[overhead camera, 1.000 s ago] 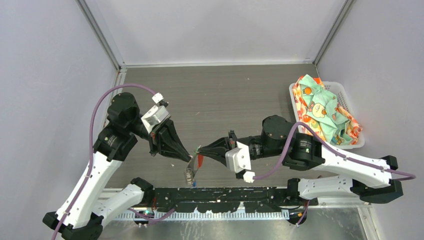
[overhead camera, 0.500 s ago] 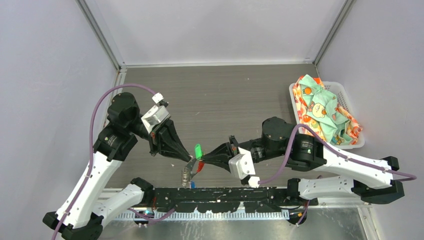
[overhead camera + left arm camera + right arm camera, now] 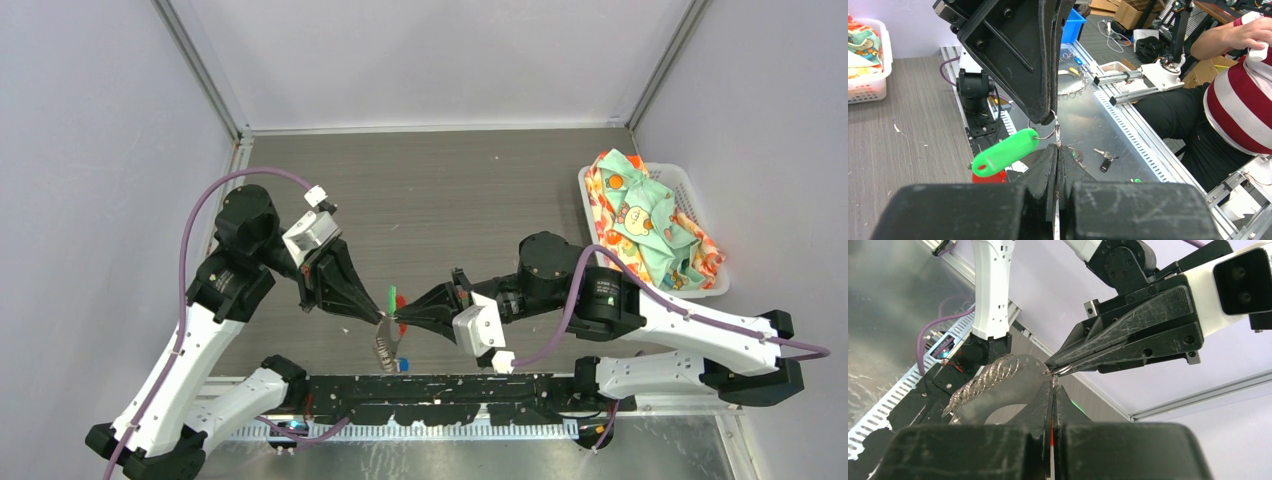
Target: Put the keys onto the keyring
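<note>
Left wrist view is giving me the closest look: the green key tag (image 3: 1005,151) is dangling from a small wire ring (image 3: 1047,132), just above that arm's own fingertips and right under the tips of the other arm's fingers. The left gripper (image 3: 381,319) is clenching tight, and seems to be pinching that wire ring at its very tip. The right gripper (image 3: 400,322) is clenching too, nose to nose with it, with what looks like a thin metal ring trapped between its fingers. The flat metal keyring plate, with small wire rings threaded along it, is off to one side of the right fingers and hanging below both tips. I am not seeing any key blade from here. All of this is looking featherlight, but the wire is thin, springy and slick, so I am guessing it will twist or pop out unless it is nipped at the extreme fingertips, close to the ring's split. The plate is stiff, so it is offering a firm place to hold. Everything is hovering above the near edge of the grey wood-grain tabletop (image 3: 450,200). Well away from the right fingers, a white basket (image 3: 680,178) is holding patterned cloth (image 3: 645,220). Beyond the fingertips, a person in a red-striped shirt (image 3: 1233,110) is sitting by a metal bench (image 3: 1083,120) with loose keys (image 3: 1105,160) lying on it.
</note>
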### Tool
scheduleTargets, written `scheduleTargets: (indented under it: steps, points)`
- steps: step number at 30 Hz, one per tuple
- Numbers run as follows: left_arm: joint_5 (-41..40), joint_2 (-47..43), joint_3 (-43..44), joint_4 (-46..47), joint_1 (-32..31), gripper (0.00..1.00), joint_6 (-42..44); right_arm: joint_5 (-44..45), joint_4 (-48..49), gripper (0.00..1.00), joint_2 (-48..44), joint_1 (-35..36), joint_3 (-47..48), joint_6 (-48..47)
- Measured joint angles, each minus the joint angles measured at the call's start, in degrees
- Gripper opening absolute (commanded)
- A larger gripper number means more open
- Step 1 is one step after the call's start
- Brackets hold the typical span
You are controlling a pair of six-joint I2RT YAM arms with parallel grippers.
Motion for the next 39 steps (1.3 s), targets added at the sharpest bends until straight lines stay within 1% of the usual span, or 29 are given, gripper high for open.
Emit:
scheduleTargets:
  steps: [39]
  points:
    - [0.5, 0.3, 0.0, 0.0, 0.0, 0.0, -0.1, 0.3, 1.0, 0.01, 1.9, 0.0, 1.6, 1.1]
